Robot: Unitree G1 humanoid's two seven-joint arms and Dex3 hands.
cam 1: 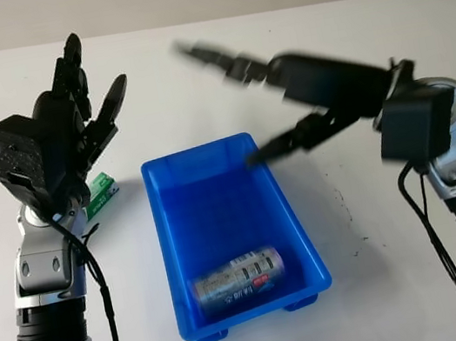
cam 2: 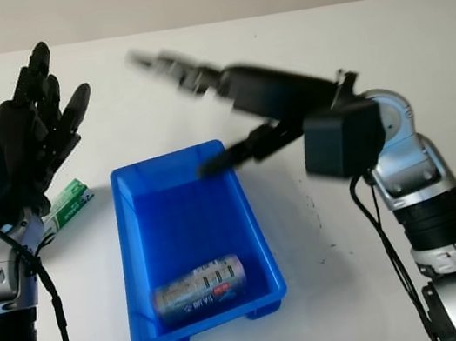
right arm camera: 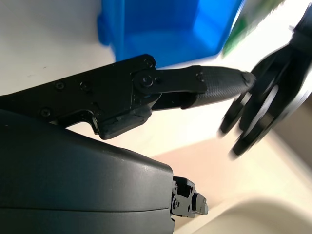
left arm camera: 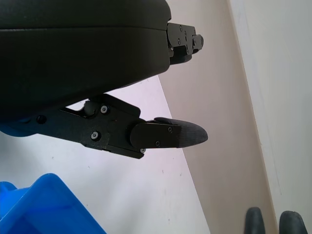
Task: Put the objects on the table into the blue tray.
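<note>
The blue tray (cam 1: 167, 225) sits mid-table with a silver can (cam 1: 238, 277) with a black and red label lying on its side at its near end. A green and white packet (cam 1: 101, 193) lies on the table just left of the tray, partly hidden behind my left hand (cam 1: 74, 100). That hand is open and raised above the packet. My right hand (cam 1: 242, 97) is open and hangs in the air over the tray's far right corner, holding nothing. In the right wrist view the tray (right arm camera: 165, 29) and the packet (right arm camera: 248, 22) show beyond its fingers (right arm camera: 214, 85).
The white table (cam 1: 373, 242) stretches to the right of the tray and behind it. Its far edge meets a pale wall.
</note>
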